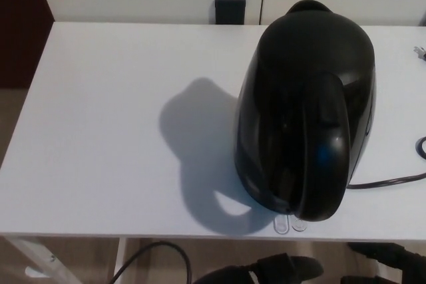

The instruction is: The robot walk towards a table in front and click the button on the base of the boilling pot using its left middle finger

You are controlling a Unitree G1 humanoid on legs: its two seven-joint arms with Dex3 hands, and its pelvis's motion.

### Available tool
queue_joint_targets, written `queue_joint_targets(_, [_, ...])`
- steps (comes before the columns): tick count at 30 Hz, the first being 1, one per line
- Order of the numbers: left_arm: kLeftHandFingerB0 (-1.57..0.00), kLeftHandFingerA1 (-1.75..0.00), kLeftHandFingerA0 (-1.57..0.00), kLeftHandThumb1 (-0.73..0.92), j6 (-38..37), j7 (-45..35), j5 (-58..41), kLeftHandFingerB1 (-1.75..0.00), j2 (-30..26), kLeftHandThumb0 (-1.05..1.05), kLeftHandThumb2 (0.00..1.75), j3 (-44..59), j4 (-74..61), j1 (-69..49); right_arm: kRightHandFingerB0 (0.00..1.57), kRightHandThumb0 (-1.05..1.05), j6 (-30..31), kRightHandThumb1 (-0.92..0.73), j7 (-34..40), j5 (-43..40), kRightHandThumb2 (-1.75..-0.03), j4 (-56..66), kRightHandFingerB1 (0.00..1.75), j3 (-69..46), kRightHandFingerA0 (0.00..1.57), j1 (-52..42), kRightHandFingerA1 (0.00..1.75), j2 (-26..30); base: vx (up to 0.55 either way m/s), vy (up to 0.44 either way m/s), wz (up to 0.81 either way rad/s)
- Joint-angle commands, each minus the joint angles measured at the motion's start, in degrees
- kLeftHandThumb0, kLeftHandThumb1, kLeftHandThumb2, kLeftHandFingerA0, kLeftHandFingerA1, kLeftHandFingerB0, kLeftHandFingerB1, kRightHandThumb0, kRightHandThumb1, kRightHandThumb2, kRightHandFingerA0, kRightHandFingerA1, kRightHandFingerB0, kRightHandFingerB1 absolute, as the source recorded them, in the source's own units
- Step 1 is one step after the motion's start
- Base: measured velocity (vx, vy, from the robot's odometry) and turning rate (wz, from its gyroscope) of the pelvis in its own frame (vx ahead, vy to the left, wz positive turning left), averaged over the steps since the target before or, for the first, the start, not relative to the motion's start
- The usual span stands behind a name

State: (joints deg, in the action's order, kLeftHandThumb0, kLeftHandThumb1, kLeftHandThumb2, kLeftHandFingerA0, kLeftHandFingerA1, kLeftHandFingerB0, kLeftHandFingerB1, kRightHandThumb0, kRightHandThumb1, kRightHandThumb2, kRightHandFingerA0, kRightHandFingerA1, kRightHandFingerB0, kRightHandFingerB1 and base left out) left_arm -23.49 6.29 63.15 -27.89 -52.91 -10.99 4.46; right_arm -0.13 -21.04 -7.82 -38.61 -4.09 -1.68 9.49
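A black boiling pot (305, 108) stands on the right half of the white table (100, 124), its handle facing me. At the foot of its base, two small clear tabs (290, 223) stick out toward the table's front edge. Below that edge, a dark shape at bottom centre is my left hand (266, 271), lower than the tabs and slightly to their left. It touches neither the pot nor the table. Another dark part at the bottom right corner is my right hand (391, 256). Both hands show only in part.
The pot's black power cord (389, 181) runs off to the right across the table. A dark cable (156, 249) loops under the table's front edge beside a white table leg (33, 257). A black socket plate (229, 11) sits on the white wall behind.
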Motion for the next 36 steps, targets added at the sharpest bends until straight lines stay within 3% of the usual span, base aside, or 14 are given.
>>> queue_joint_targets(1, [-0.07,-0.42,-0.19,0.68,-3.8,5.7,7.7,-0.36,-1.6,-0.66,0.91,0.4,-0.8,2.1,0.43,-0.23,-0.4,-0.46,-0.7,1.8,-0.53,0.3,0.39,0.6,0.65,0.4,0.47,2.4,0.0,0.0,0.0])
queue_joint_targets(5, [-0.14,-0.29,-0.25,0.85,-3.7,3.1,6.5,-0.24,-1.5,-0.6,0.65,1.7,-1.3,2.4,0.48,-0.31,-6.5,-0.42,5.3,10.2,-0.52,2.9,0.38,5.6,0.67,-2.2,0.43,4.8,0.0,0.0,0.0])
queue_joint_targets(6, [-0.09,-0.4,-0.18,0.69,-3.5,3.4,6.1,-0.37,-1.2,-0.66,0.9,2.3,-0.9,2.6,0.47,-0.43,-4.8,-0.45,7.5,13.2,-0.54,3.0,0.36,7.6,0.54,-1.7,0.39,5.7,0.0,0.0,0.0])
queue_joint_targets(11, [-0.06,-0.41,-0.17,0.69,-4.1,2.5,4.6,-0.36,-0.6,-0.68,0.92,3.6,-0.2,3.1,0.26,-0.48,-5.6,-0.39,6.1,14.0,-0.76,4.2,0.43,10.6,0.42,-1.8,0.53,8.2,0.0,0.0,0.0])
queue_joint_targets(13, [-0.12,-0.29,-0.24,0.82,-3.7,1.2,3.6,-0.23,-0.1,-0.64,0.67,4.2,0.2,2.8,0.32,-0.56,-7.2,-0.42,7.3,16.5,-0.76,4.6,0.44,12.5,0.33,-2.2,0.47,9.7,0.0,0.0,0.0])
queue_joint_targets(15, [0.0,-0.46,-0.01,0.55,-3.6,1.6,3.2,-0.48,0.5,-0.34,1.09,4.6,1.3,2.2,0.32,-0.55,-6.7,-0.41,7.1,15.5,-0.75,4.7,0.43,12.3,0.34,-2.3,0.47,9.5,0.0,0.0,0.0])
queue_joint_targets(19, [-0.01,-0.46,0.0,0.54,-3.4,2.0,3.4,-0.49,1.0,-0.35,1.09,5.1,2.2,1.2,0.32,-0.55,-7.0,-0.41,7.3,15.5,-0.75,4.9,0.43,12.5,0.34,-3.0,0.47,9.6,0.0,0.0,0.0])
queue_joint_targets(20, [-0.05,-0.41,-0.13,0.73,-3.2,2.7,4.2,-0.32,1.0,-0.75,0.99,4.6,2.3,-0.1,0.32,-0.55,-7.5,-0.41,7.4,15.6,-0.75,5.3,0.43,12.6,0.34,-4.6,0.47,9.7,0.0,0.0,0.0])
queue_joint_targets(23, [-0.05,-0.28,-0.16,0.91,-2.4,1.6,5.5,-0.22,0.9,-0.72,0.7,4.4,1.8,-1.6,0.32,-0.55,-8.0,-0.41,7.5,15.9,-0.75,5.8,0.43,12.8,0.34,-6.6,0.47,9.6,0.0,0.0,0.0])
queue_joint_targets(29, [-0.03,-0.31,-0.15,0.92,-2.2,0.7,4.5,-0.26,1.6,-0.78,0.69,5.5,3.2,-2.1,0.32,-0.55,-8.3,-0.41,7.5,16.4,-0.75,5.8,0.43,12.7,0.34,-7.5,0.47,9.4,0.0,0.0,0.0])
queue_joint_targets(31, [0.0,-0.37,-0.09,0.77,-1.8,1.3,5.6,-0.31,1.8,-0.8,1.09,5.7,4.2,-1.7,0.32,-0.55,-8.3,-0.41,7.5,16.5,-0.75,5.7,0.43,12.7,0.34,-7.5,0.47,9.3,0.0,0.0,0.0])
queue_joint_targets(32, [0.0,-0.32,-0.1,0.92,-1.8,1.2,5.7,-0.24,1.7,-0.81,0.73,5.9,4.3,-1.7,0.32,-0.55,-8.3,-0.41,7.5,16.5,-0.75,5.7,0.43,12.6,0.34,-7.5,0.47,9.3,0.0,0.0,0.0])
queue_joint_targets(35, [0.0,-0.32,-0.09,0.92,-1.5,0.5,5.9,-0.23,1.6,-0.81,0.74,6.3,4.2,-1.9,0.32,-0.55,-8.4,-0.41,7.5,16.6,-0.75,5.8,0.43,12.6,0.34,-7.7,0.47,9.3,0.0,0.0,0.0])
queue_joint_targets(36, [0.0,-0.34,-0.11,0.83,-1.4,0.6,6.4,-0.28,1.5,-0.87,1.13,6.4,4.1,-1.9,0.32,-0.55,-8.4,-0.41,7.5,16.7,-0.75,5.9,0.43,12.6,0.34,-7.7,0.47,9.3,0.0,0.0,0.0])
